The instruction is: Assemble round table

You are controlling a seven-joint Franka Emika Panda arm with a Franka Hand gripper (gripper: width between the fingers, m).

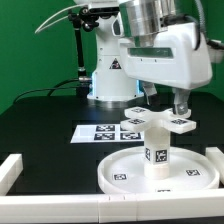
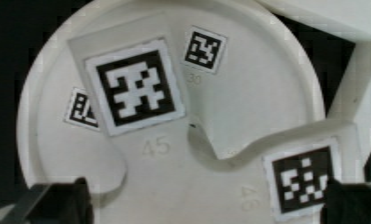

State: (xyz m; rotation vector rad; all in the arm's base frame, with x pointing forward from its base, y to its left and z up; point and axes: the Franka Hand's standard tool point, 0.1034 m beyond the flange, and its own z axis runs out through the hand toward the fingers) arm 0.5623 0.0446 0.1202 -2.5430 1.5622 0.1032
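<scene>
Nearest the exterior camera, a white border bar (image 1: 110, 207) runs along the table's front edge, and just behind it lies the large round rimmed disc (image 1: 125, 172), flat on the black table (image 1: 40, 125). Standing upright at the disc's middle is the short thick cylinder leg (image 1: 157, 152). On top of that leg sits the cross-shaped foot piece (image 1: 150, 122), its tagged arms spreading above the disc. Behind the disc, the marker board (image 1: 97, 131) lies flat. Above the foot piece, the gripper (image 1: 166, 108) hangs with fingers to either side of one arm; they are open and do not grip it. From the wrist view, the foot piece (image 2: 164, 120) shows with the disc around it.
</scene>
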